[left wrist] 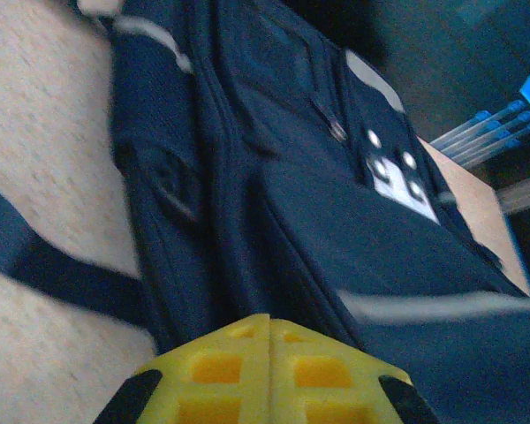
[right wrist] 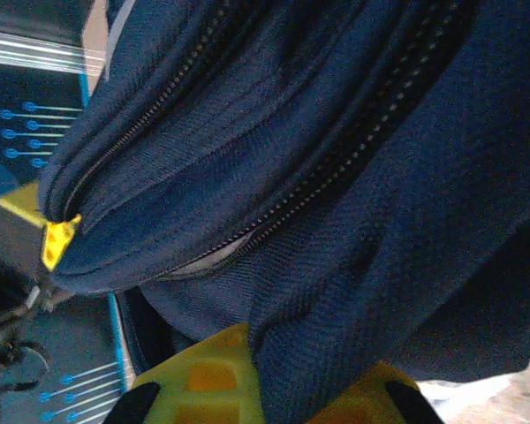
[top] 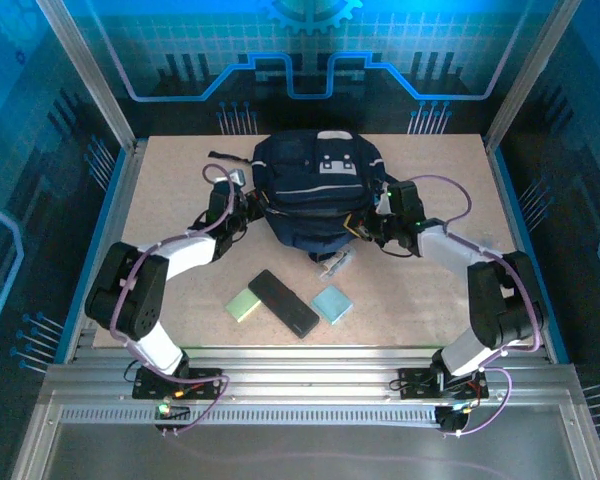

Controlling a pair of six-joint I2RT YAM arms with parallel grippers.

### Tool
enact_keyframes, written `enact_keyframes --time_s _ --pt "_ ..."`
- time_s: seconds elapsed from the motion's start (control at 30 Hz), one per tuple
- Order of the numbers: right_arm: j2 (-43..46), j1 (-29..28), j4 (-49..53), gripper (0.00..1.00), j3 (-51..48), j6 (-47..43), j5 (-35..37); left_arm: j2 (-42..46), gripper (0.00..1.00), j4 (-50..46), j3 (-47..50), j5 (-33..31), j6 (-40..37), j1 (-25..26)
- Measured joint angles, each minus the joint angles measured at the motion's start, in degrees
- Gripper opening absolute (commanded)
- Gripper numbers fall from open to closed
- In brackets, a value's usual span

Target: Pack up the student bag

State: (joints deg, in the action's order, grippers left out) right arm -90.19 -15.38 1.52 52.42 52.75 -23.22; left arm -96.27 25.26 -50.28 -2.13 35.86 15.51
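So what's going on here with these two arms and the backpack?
Both arms are working on the student bag. The left end effector and right end effector are each shut on fabric at its near edge, one on each side. A black case lies on the table, not yet packed.

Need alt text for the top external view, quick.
A large dark navy fabric backpack lies mid-table, with the left gripper and right gripper at its sides. In front of it lie a green pad, a black rectangular case and a pale blue pad.
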Motion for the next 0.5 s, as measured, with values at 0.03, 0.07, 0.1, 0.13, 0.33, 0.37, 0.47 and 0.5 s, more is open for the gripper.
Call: enact_keyframes --time_s 0.03,0.07,0.1,0.13,0.33,0.37,0.47,0.5 --pt "0.1 0.6 1.7 0.00 0.4 -1.2 0.3 -1.4 0.00 0.7 -1.0 -0.9 -0.5 -1.1" --pt "0.1 1.6 3.8 0.00 0.8 -2.4 0.6 -2.8 0.00 1.0 -2.2 -1.7 -1.4 -2.4" --pt "0.1 2.5 5.5 0.00 1.0 -3.5 1.0 -4.3 0.00 1.3 -3.5 -2.4 -2.0 -3.7" --pt "0.2 3.7 7.4 0.00 1.4 -4.7 1.4 -5.6 0.00 1.4 -4.9 -2.9 -2.7 -4.9" --pt "1.0 9.3 15.6 0.00 5.3 -11.1 1.5 -8.6 0.00 1.6 -9.1 -2.9 -6.0 -6.4" --pt "1.0 10.0 16.5 0.05 6.2 -12.4 1.4 -8.6 0.00 2.0 -9.2 -2.2 -6.0 -6.2" --pt "0.3 11.7 20.8 0.32 9.4 -15.5 2.3 -8.5 0.03 3.1 -8.3 0.1 -5.1 -5.6" --pt "-0.3 12.5 22.0 0.40 10.9 -16.5 2.9 -8.2 0.11 3.7 -7.4 1.1 -4.5 -5.2"
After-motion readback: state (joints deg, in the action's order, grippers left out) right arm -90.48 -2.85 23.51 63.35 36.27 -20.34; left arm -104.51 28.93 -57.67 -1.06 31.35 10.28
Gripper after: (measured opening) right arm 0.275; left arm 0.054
